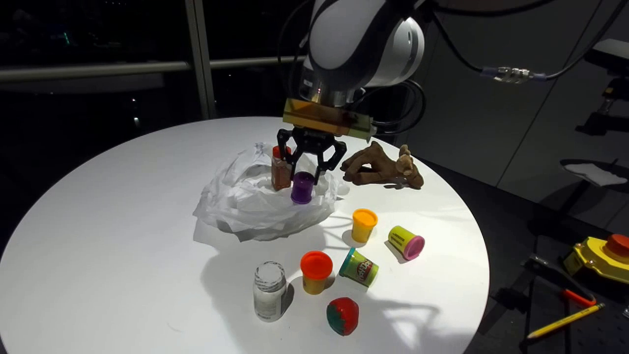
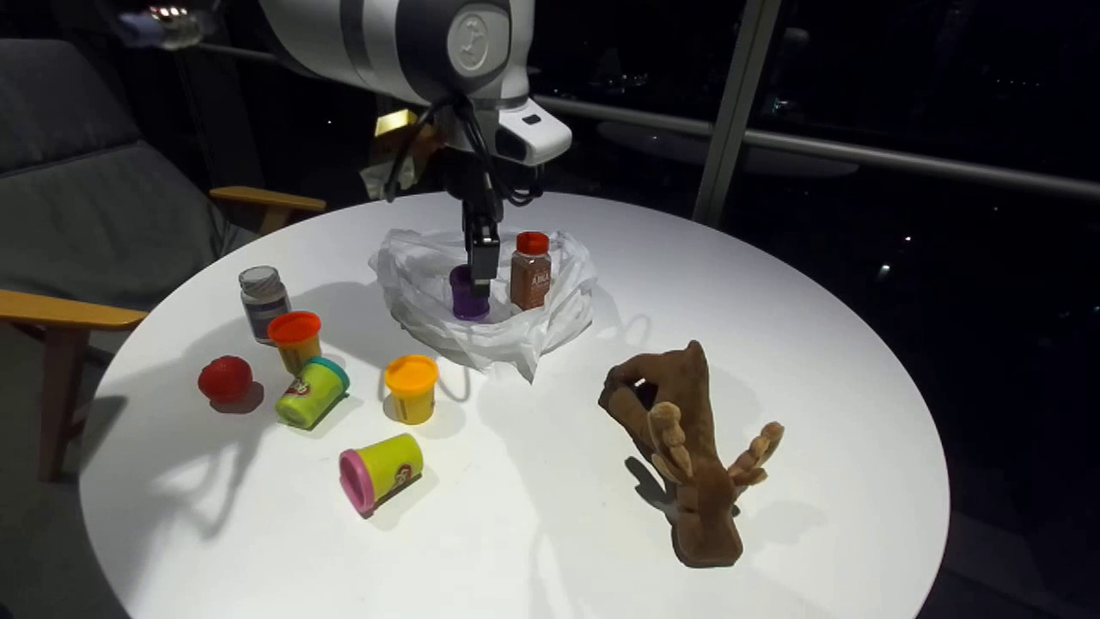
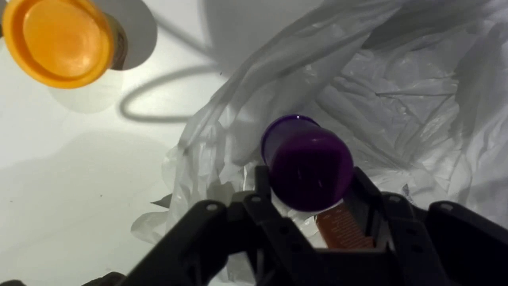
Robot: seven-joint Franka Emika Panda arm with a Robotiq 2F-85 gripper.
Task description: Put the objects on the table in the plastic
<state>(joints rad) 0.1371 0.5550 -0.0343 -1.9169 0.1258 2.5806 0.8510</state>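
The wrist view is showing that the jaws are grasping the purple can (image 3: pixel 311 171) from two sides and holding it over the white plastic bag (image 3: pixel 401 111); whether it is touching the plastic, I am not able to see. In an exterior view, with twelve o'clock at the top, a red-capped bottle (image 1: pixel 279 177) is standing inside the bag, toward ten from this can. Counting from the bag, the brown plush toy (image 1: pixel 378 166) is lying on the table (image 1: pixel 123 255) between two and three, the orange can (image 1: pixel 363 227) is standing and the pink-lidded can (image 1: pixel 402 238) is lying between three and four, the teal-lidded can (image 1: pixel 360 268) is lying toward four, the red-lidded can (image 1: pixel 316 271) and the strawberry (image 1: pixel 344 316) are resting toward five, and the white-grey jar (image 1: pixel 269 293) is standing at six.
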